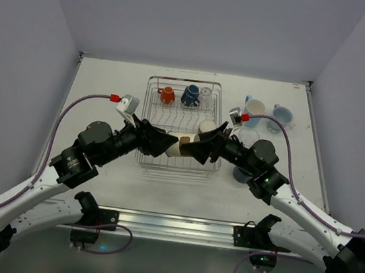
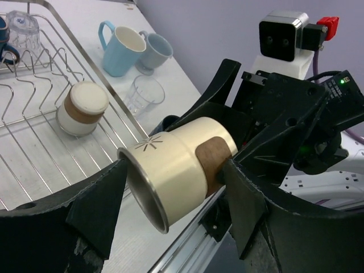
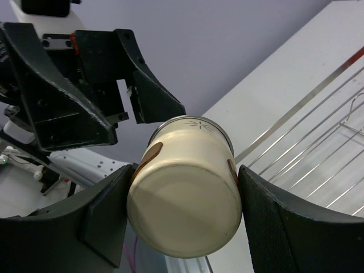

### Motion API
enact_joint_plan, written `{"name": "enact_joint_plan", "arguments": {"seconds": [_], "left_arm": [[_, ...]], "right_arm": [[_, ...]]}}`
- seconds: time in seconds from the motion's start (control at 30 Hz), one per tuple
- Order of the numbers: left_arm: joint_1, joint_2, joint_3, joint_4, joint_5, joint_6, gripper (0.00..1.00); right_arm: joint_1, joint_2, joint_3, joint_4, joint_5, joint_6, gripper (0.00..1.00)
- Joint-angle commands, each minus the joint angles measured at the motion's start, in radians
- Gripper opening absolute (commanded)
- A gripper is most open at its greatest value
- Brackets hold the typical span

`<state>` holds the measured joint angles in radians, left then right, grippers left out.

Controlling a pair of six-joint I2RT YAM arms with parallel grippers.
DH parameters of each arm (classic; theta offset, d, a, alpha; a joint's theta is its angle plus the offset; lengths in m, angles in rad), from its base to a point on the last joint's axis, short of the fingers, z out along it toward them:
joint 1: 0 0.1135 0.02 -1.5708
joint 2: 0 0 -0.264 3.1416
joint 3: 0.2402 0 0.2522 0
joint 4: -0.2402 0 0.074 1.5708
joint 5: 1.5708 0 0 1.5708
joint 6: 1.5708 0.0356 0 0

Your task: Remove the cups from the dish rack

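A cream-and-brown tumbler (image 1: 180, 147) (image 2: 176, 170) (image 3: 187, 187) hangs on its side above the front of the dish rack (image 1: 147, 105) (image 2: 34, 131) (image 3: 318, 142). My right gripper (image 1: 201, 149) (image 3: 186, 182) is shut on its base end, both pads pressed to its sides. My left gripper (image 1: 168, 143) (image 2: 175, 168) is open, its fingers close on either side of the mouth end. In the rack are a second tumbler (image 1: 207, 125) (image 2: 82, 108), an orange mug (image 1: 167, 95), a dark blue mug (image 1: 190, 95) and a clear glass (image 1: 205, 97) (image 2: 23, 28).
On the table right of the rack stand a light blue mug (image 1: 254, 109) (image 2: 122, 48), a grey-blue mug (image 1: 282, 114) (image 2: 156, 51) and a clear glass (image 1: 249, 138) (image 2: 145, 94). Both arms meet over the rack's front edge. A metal rail (image 1: 178, 226) runs along the near edge.
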<state>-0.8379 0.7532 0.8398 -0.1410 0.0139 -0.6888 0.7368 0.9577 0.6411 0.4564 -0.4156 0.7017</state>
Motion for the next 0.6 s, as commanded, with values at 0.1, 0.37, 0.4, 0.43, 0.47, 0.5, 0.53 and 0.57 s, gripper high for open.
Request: {"name": "enact_joint_plan", "arguments": {"seconds": [0.1,0.37,0.4,0.43,0.47,0.5,0.53,0.57], "left_arm": [[0.003,-0.028,0.047,-0.083,-0.008,-0.048,0.72],[0.003,-0.052,-0.013,0.041,0.193,-0.116,0.69],[0.003,-0.051,-0.03,0.067,0.243,-0.121,0.69],[0.005,-0.051,-0.036,0.092,0.262,-0.126,0.68],[0.005,-0.051,-0.042,0.122,0.276,-0.132,0.67],[0.005,-0.045,-0.045,0.161,0.294,-0.133,0.66],[0.005,-0.041,-0.044,0.178,0.302,-0.135,0.64],[0.005,-0.037,-0.041,0.179,0.307,-0.137,0.63]], "right_arm": [[-0.01,-0.074,-0.04,0.198,0.0,0.062,0.21],[-0.011,-0.007,-0.04,0.344,-0.078,0.168,0.22],[-0.01,0.03,-0.031,0.379,-0.094,0.18,0.22],[-0.011,0.048,-0.026,0.395,-0.104,0.194,0.22],[-0.011,0.064,-0.024,0.415,-0.127,0.206,0.22],[-0.01,0.079,-0.03,0.474,-0.14,0.24,0.23],[-0.01,0.107,-0.035,0.507,-0.15,0.261,0.23],[-0.01,0.119,-0.038,0.533,-0.16,0.278,0.23]]}}
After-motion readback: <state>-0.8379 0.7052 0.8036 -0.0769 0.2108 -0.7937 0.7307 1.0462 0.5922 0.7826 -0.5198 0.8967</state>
